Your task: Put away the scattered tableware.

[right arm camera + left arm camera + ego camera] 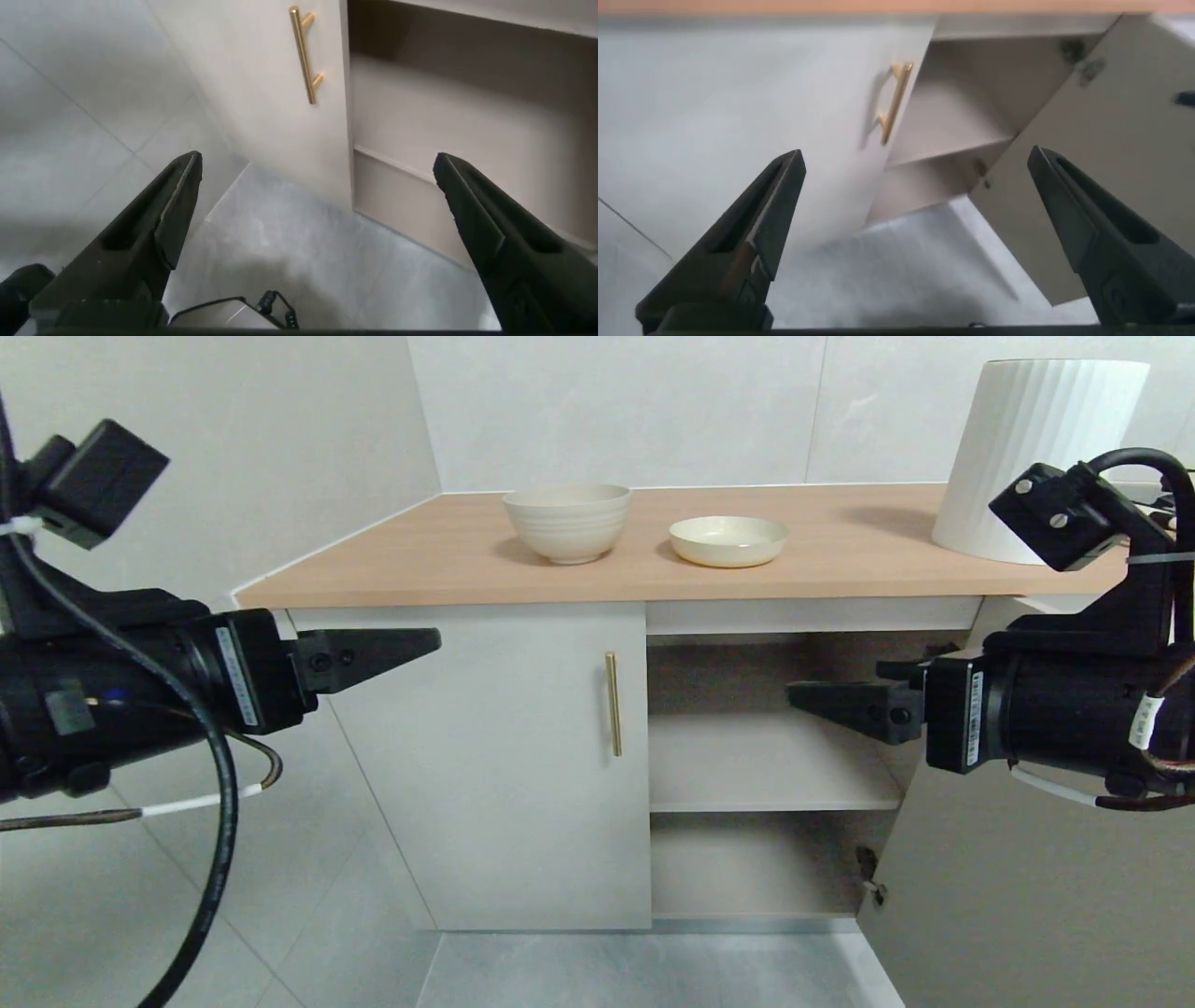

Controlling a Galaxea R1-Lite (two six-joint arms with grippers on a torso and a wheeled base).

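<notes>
Two pieces of tableware sit on the wooden bench (448,560). A ribbed cream bowl (568,521) is toward the left and a shallow cream dish (729,539) is near it on the right; the two do not touch. A tall white ribbed container (1036,448) stands farther right on the bench.

Below the bench is a cabinet (812,614). Its left door (485,765) is shut and carries a brass handle (612,703). Its right door (1027,896) hangs open, showing a shelf (766,761) with a lower compartment beneath it.

Your left claw (425,642) hovers in front of the shut door, below bench height. Its jaws are spread wide and hold nothing. Your right claw (803,695) hangs before the open compartment, at about shelf height. It is also wide apart and empty.

Judging from this, the cabinet is ready and the first pick-up is not yet begun. The right claw looks the better placed for the dish. The next move probably calls for raising it above the bench edge, bringing the open jaws down over the dish's rim and closing on the rim. A shallow rim gives little to grip, so a firm, level pinch matters. You would then lift clear and carry the dish down past the bench edge onto the shelf, keeping off the open door.
</notes>
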